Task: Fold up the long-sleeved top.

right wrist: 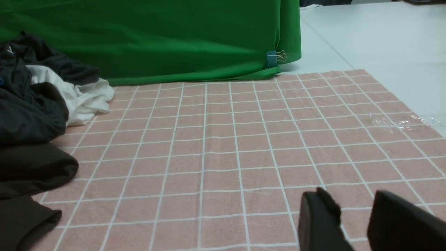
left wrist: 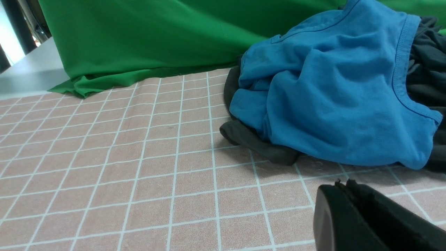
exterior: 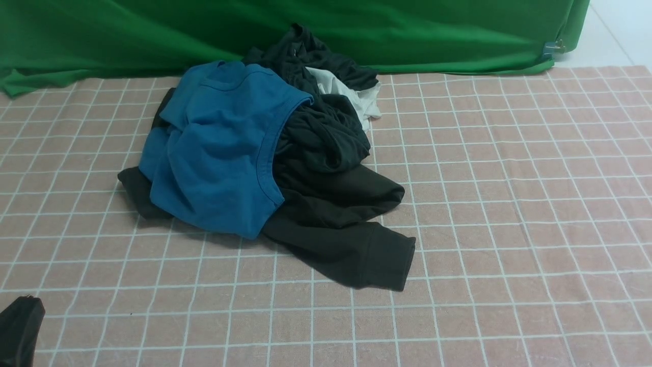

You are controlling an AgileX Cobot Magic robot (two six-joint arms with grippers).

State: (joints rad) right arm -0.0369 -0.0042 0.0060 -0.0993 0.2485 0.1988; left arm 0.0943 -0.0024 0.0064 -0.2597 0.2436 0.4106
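The long-sleeved top point(exterior: 346, 224) is black-brown and lies crumpled at the bottom of a clothes pile, left of the table's middle. One cuffed sleeve point(exterior: 382, 257) sticks out toward the front. A blue shirt point(exterior: 219, 148) covers most of the top. In the left wrist view a dark fold of the top point(left wrist: 254, 143) pokes out under the blue shirt point(left wrist: 331, 94). My left gripper point(left wrist: 343, 184) is shut and empty, low over the cloth a little in front of the pile, and shows at the front left corner point(exterior: 20, 326). My right gripper point(right wrist: 352, 202) is open with nothing between its fingers, well to the right of the top point(right wrist: 31, 167).
A dark greenish-grey garment point(exterior: 321, 132) and a white one point(exterior: 356, 97) lie in the same pile. A pink checked cloth point(exterior: 509, 204) covers the table. A green backdrop point(exterior: 407, 30) hangs along the far edge, held by a clip point(exterior: 547, 49).
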